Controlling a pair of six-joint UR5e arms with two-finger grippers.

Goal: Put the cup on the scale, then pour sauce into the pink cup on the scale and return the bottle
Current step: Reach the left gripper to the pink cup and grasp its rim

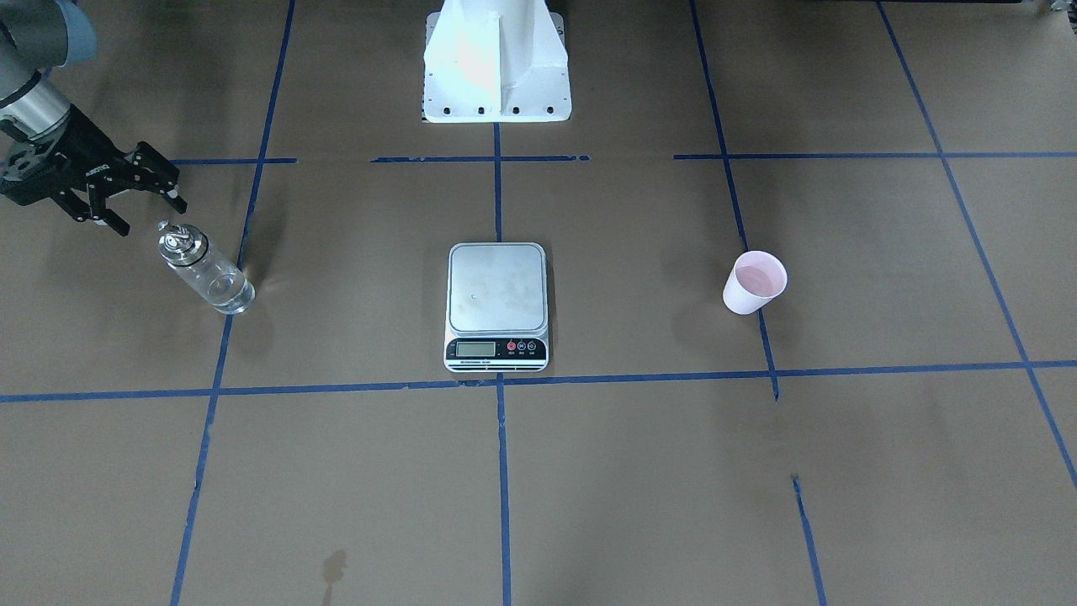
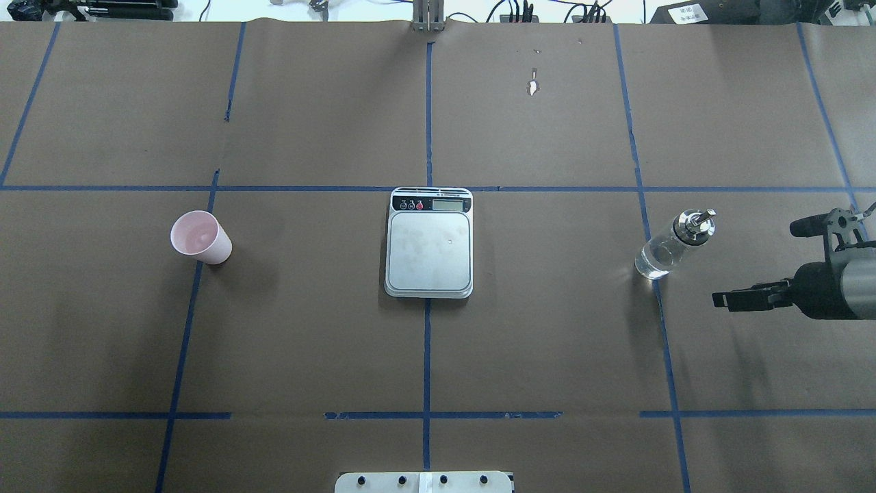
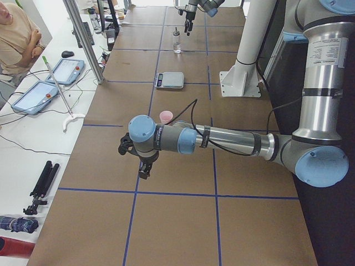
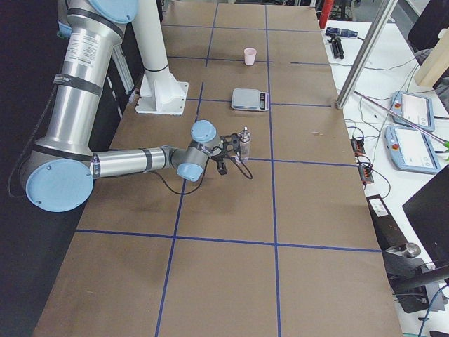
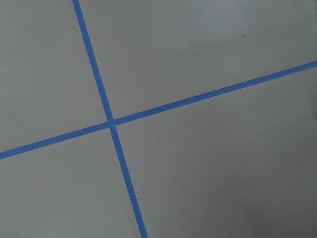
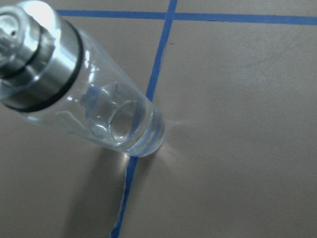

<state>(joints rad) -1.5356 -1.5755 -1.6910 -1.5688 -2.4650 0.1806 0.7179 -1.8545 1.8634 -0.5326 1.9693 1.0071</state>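
Note:
The pink cup [image 1: 755,283] [image 2: 200,237] stands upright on the brown table, far off on my left side and apart from the scale. The silver-grey scale [image 1: 496,290] [image 2: 429,250] lies at the table's centre with a bare platform. The clear glass bottle [image 1: 206,273] [image 2: 674,244] with its silver pourer cap stands on my right; the sauce [image 6: 124,126] shows as colourless liquid in it. My right gripper [image 1: 151,217] [image 2: 756,263] is open, just beside the bottle's cap and not touching it. My left gripper [image 3: 143,169] hangs over bare table near the cup; I cannot tell its state.
My white base plate [image 1: 496,67] [image 2: 424,481] sits at the table's robot edge. Blue tape lines [image 5: 111,121] grid the brown paper. A person [image 3: 14,39] sits by a white side table with control tablets [image 3: 65,71]. A metal post [image 4: 365,53] stands at the table's far edge.

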